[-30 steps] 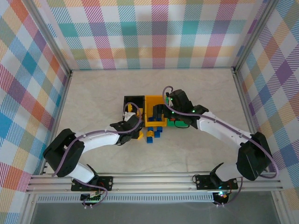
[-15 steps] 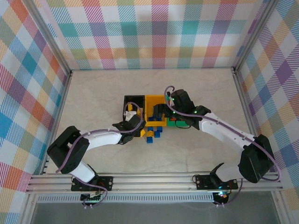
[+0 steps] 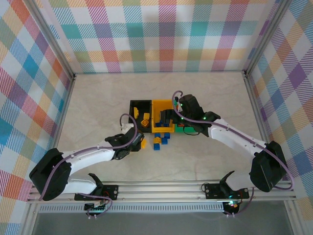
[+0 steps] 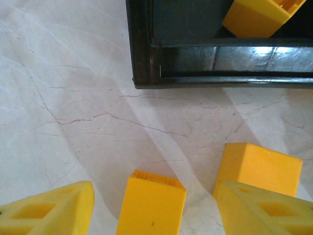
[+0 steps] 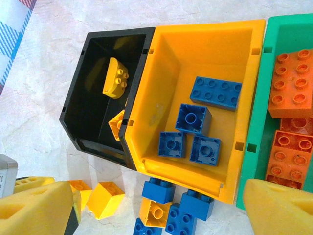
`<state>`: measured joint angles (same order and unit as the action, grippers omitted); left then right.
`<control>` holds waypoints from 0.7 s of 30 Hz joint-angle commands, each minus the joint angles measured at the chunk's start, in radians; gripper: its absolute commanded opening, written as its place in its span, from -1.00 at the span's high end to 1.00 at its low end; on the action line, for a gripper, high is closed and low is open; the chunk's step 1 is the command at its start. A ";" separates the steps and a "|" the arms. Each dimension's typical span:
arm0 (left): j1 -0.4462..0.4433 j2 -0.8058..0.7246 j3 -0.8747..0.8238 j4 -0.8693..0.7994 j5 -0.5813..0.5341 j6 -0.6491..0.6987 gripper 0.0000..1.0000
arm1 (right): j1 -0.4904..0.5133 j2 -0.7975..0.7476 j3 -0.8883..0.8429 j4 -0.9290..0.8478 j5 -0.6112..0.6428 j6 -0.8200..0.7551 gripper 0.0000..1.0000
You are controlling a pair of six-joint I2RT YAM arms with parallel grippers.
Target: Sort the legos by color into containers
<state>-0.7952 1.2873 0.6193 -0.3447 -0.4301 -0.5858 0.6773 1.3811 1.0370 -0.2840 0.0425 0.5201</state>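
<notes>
Left gripper (image 3: pixel 139 142): jaws parted and empty, its pads (image 4: pixel 49 210) either side of a yellow brick (image 4: pixel 151 203) lying on the marbled table (image 4: pixel 73 98), just short of the black bin (image 4: pixel 142 49).
Right gripper (image 5: pixel 161 196): jaws spread wide, gripping nothing, poised over the yellow bin (image 5: pixel 205 29).
Sorted so far: yellow pieces (image 5: pixel 116 78) in the black bin, blue bricks (image 5: pixel 193 117) in the yellow bin, orange bricks (image 5: pixel 291 83) in the green bin (image 5: pixel 257 98).
Unsorted: a loose pile (image 5: pixel 159 188) of blue and yellow bricks on the table against the yellow bin's near wall.
Risk at the pick: a second yellow brick (image 4: pixel 259 169) sits just beside one pad, so closing may shove it aside or trap both. The target lies skewed, and a corner grip may slip on the lift.
Risk at the bin: the black wall stands close ahead, so a low carry may clip it and shift the bin.
Risk between arms: both hover over one crowded patch, so a reach for the pile may bring them together.
</notes>
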 commanded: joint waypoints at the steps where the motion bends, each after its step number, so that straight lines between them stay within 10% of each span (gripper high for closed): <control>1: 0.015 0.037 0.026 -0.043 -0.017 0.013 -0.35 | -0.001 -0.035 -0.016 0.022 -0.008 0.018 -0.80; 21: 0.019 0.105 -0.027 -0.041 0.017 -0.039 0.09 | -0.003 -0.072 -0.040 0.018 0.016 0.022 -0.80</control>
<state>-0.7765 1.4170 0.6044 -0.3393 -0.4122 -0.6178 0.6773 1.3376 1.0096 -0.2840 0.0441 0.5377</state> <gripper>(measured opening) 0.462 0.901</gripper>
